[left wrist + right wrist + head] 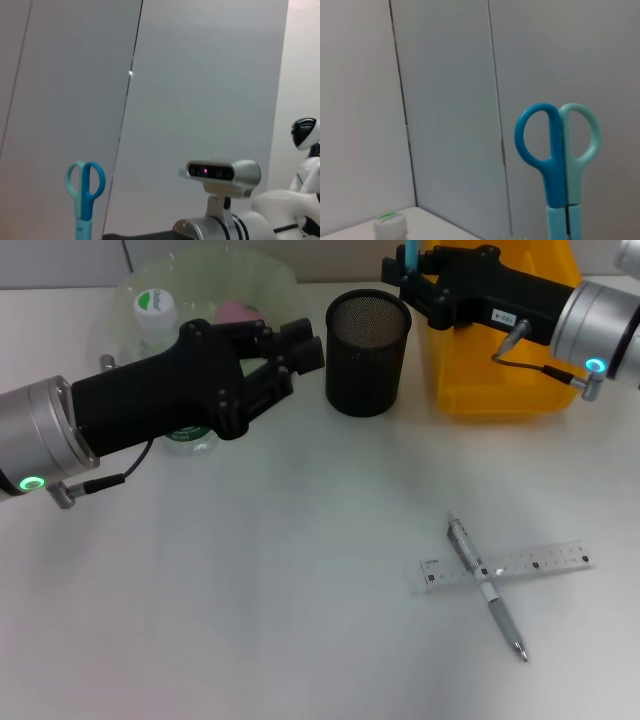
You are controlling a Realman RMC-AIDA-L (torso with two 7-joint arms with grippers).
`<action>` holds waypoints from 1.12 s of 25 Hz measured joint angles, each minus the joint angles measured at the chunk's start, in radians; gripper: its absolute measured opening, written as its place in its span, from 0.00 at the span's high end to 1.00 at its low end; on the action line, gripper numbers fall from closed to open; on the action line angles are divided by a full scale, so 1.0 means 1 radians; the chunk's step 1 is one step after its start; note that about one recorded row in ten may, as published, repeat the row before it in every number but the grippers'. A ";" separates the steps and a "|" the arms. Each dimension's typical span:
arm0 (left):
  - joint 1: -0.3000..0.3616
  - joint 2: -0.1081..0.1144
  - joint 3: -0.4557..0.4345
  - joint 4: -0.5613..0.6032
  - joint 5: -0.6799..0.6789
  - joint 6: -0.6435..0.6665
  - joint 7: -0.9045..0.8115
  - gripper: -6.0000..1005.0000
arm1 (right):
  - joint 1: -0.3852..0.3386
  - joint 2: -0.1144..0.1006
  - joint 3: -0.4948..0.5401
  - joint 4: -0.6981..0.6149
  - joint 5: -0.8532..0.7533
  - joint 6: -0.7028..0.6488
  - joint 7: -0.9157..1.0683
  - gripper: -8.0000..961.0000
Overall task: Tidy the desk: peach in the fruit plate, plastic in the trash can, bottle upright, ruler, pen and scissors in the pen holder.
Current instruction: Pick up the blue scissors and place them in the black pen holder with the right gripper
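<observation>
Scissors step in hand: right gripper (408, 280) clamped on the blue scissors (411, 252), handles up, just behind the black mesh pen holder (366, 352); next, I judge, centre over its mouth & lower. Left gripper (300, 348), fingers together, holds nothing, near fruit plate (262, 278) w/ peach (238, 313); bottle (155, 312) upright. Ruler (545, 561), pen (486, 587) crossed on desk (250, 590); yellow trash can (480, 390) contents hidden.

Bright, even overhead light; tabletop (250, 620) near washed out w/ only soft, faint shadows under arms & pen holder (367, 352). Clear fruit plate (120, 300) shows mild glare. Head view slightly soft. Wrist views dimmer, greyish; scissors (559, 165) fairly sharp, wall flat-lit.
</observation>
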 joint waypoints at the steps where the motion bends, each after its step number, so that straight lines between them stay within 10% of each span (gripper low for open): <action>1: 0.001 -0.002 -0.013 0.000 0.000 0.003 0.000 0.80 | 0.011 0.001 0.000 0.027 0.024 0.024 -0.032 0.76; 28: -0.001 -0.015 -0.084 -0.003 -0.002 -0.007 -0.012 0.80 | 0.105 0.004 -0.063 0.150 0.062 0.236 -0.155 0.74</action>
